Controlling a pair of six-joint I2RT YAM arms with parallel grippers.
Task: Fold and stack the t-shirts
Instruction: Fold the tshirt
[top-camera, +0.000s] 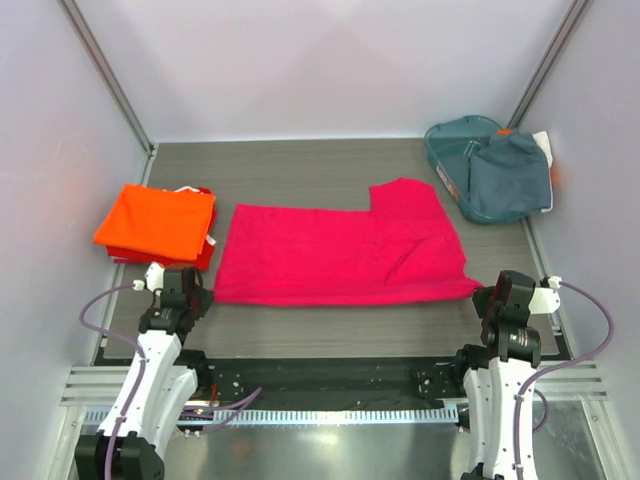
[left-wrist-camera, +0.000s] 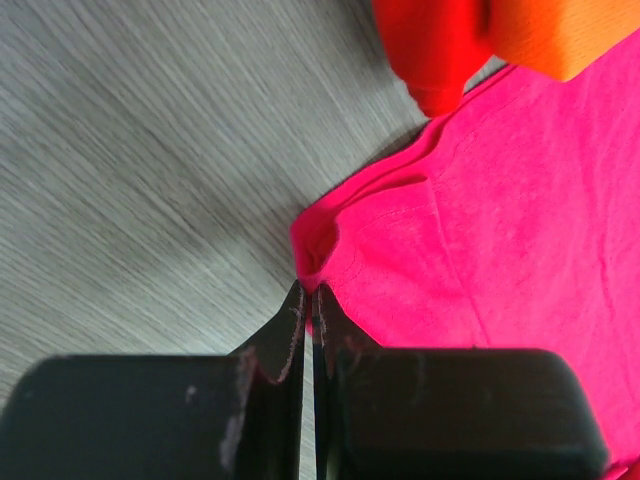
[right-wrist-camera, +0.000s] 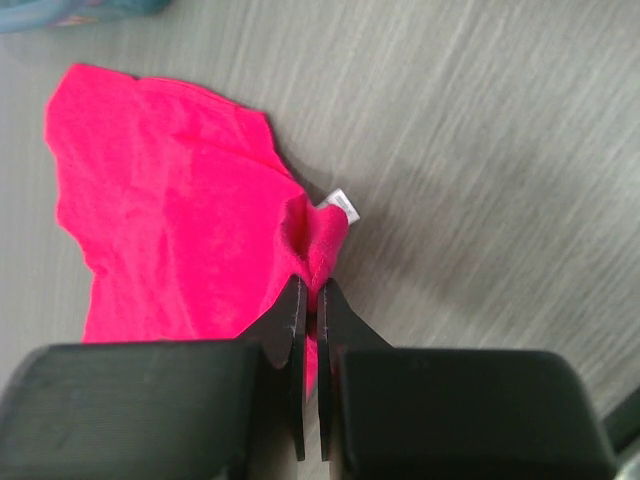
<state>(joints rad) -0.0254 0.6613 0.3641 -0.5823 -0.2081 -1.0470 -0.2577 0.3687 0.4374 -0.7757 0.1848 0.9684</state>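
Right, both claws are clamped on the magenta tee, which lies spread across the middle of the table. The left claw has its jaws pinched tight on the near-left corner, cloth puckered at the tips. The right claw is nipped the same way on the near-right corner, w/ a white tag poking out just beyond. From the top view, the far-right part of the tee juts toward the back, so it's no clean rectangle.

Step in hand, by my read: lift the near edge and carry it over to the far edge for a lengthwise fold. To do it well:
- raise both corners together and level
- keep the edge taut btw the claws so the middle doesn't sag
- go high enough that the cloth peels off rather than drags
- lay it edge to edge, then let go

Grips are thin, right at the corners, so a jerk could slip one out.

Around: the orange tee sits folded at left on a red cloth, just beside the left claw. A wide sweep could nudge that stack. The teal basket at far right holds a grey-blue tee. It's near the jutting part but apart, so prob. no block.
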